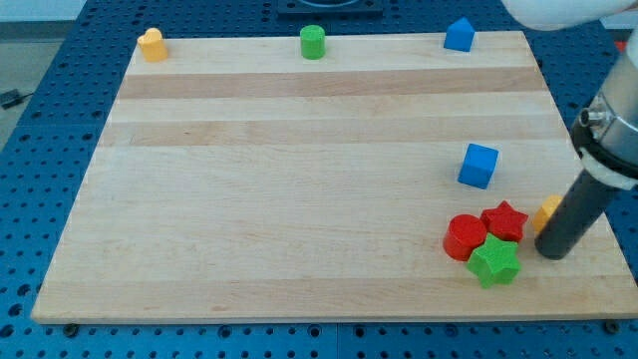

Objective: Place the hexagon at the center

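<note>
Pale wooden planks make up the board [299, 179], which lies on a blue perforated bench [60, 110].

Along the board's far edge sit three blocks: an orange block [152, 45] with a rounded top at the far-left corner, a green cylinder [313, 42] near the middle of that edge, and a blue block [459, 35] with a peaked top toward the far-right corner.

A blue cube [478, 166] stands alone on the right side, short of the right edge.

Near the near-right corner a tight cluster forms: a red cylinder [465, 237], a red star [504, 220] touching it on the right, and a green star [494, 262] pressed against both from the near side.

No block's outline reads clearly as a hexagon. A small orange block [546, 212], half hidden, sits at the right edge; its shape cannot be made out.

My tip [554, 255] rests on the board just right of the star cluster and right beside that orange block. It is a plain rod, so it neither spreads nor pinches anything.
</note>
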Robot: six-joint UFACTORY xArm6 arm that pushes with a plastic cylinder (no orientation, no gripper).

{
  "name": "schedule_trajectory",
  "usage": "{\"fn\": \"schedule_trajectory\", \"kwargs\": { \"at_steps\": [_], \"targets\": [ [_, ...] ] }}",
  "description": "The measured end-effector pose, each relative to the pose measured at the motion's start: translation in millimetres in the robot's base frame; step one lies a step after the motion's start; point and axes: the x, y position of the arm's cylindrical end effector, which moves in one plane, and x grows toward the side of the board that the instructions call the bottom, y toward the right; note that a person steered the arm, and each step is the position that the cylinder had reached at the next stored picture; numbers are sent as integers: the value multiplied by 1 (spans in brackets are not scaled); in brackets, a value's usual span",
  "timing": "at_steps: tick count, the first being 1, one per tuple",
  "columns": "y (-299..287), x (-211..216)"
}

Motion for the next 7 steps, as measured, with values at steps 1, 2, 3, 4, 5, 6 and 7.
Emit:
{"fn": "schedule_trajectory", "kwargs": {
  "at_steps": [1,2,3,4,5,6,7],
  "targets": [
    [-1,13],
    [24,35],
    [38,14],
    [38,-1],
    [38,-15],
    [29,-22],
    [3,-25]
  ]
}}
